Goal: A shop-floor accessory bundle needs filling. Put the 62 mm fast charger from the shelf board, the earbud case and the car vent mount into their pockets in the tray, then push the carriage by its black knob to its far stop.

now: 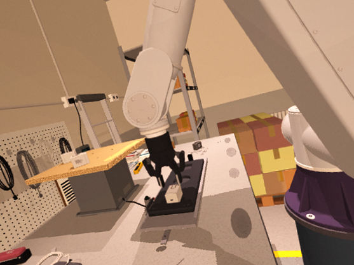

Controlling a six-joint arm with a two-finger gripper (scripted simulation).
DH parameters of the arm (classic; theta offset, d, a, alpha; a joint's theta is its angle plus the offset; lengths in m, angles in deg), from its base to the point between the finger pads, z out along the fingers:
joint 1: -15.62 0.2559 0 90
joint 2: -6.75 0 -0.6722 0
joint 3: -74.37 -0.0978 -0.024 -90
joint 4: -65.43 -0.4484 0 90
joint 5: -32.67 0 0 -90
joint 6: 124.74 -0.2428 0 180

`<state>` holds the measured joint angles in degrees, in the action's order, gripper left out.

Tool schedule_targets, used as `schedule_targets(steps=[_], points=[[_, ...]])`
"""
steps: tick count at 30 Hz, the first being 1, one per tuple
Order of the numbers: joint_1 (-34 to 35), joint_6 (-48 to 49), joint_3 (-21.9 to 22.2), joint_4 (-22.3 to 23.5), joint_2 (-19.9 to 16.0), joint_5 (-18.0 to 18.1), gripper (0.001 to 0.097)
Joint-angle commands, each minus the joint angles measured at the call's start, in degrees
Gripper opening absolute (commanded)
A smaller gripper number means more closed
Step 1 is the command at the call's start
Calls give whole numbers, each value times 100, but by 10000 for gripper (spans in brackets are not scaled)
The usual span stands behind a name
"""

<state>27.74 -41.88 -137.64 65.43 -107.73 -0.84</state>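
The cream fast charger [173,194] sits at the near end of the black tray [180,190], directly under my open gripper [169,180], whose fingers straddle its top. The tray rests on a grey carriage plate on the bench, with a round empty pocket [186,178] just behind the charger. Two more white chargers [79,159] remain on the chipboard shelf board [89,162] to the left. The earbud case and vent mount I cannot pick out. A small black knob [190,157] stands at the tray's far side.
A grey box [102,189] supports the shelf board left of the tray. A pegboard [21,181] with coiled cables lines the left wall. A red case [8,256], white cable and dark pouch lie at the near left. Stacked cartons [265,154] stand beyond the bench's right edge.
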Motion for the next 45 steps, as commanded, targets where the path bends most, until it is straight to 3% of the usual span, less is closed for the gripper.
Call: schedule_targets(steps=[1, 20, 38, 45], points=[[0, 0, 10, 0, 16, -21, 580], [0, 0, 158, 0, 249, -404, 580], [0, 0, 198, 0, 306, -500, 580], [0, 0, 486, 0, 664, -1136, 580]])
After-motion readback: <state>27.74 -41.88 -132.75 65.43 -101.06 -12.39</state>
